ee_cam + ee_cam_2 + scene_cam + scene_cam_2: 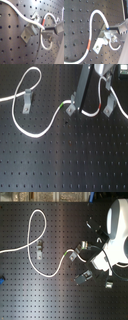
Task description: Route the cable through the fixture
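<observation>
Cable (34, 134) lay across the black perforated board (65, 164), white and thin. In the first exterior view it came in from the first exterior view's left edge, looped up and round above a small grey bracket (26, 100), dropped in a long sag, then rose to a second grey bracket (71, 106) near the middle. A short green band (61, 104) sat on the cable just beside that second bracket. Past it the cable ran on toward the first exterior view's right, carrying a short red band (106, 108), and arched up under the arm's dark column (84, 86).

Second exterior view showed the same loop (36, 222) above the first bracket (38, 251), the sag, and the cable climbing into the cluster of fixtures under the white arm (116, 227).

In the first wrist view the cable (22, 13) passed against a grey angled fixture (29, 31), red band (44, 20) just beyond it, and then curled into a hanging loop beneath the gripper (46, 33). In the second wrist view the red band (89, 43) lay on the cable's upper arch, and the cable arched over to the gripper (108, 32) beside the fixture (100, 41).

Gripper fingers (51, 31) were clamped together on the cable, which emerged from between them on both sides.
</observation>
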### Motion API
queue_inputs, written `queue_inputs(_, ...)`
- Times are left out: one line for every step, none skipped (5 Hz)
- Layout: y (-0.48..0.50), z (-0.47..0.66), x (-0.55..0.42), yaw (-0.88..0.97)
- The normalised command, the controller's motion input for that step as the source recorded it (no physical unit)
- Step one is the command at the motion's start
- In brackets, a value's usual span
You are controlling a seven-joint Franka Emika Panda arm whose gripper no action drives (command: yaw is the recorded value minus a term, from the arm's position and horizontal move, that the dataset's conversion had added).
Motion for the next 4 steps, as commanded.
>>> queue_inputs(-0.15,0.1,-0.073,0.0)
queue_inputs(-0.085,0.07,-0.059,0.0)
queue_inputs(-0.012,0.05,-0.014,0.12)
queue_inputs(0.002,0.08,0.0,0.11)
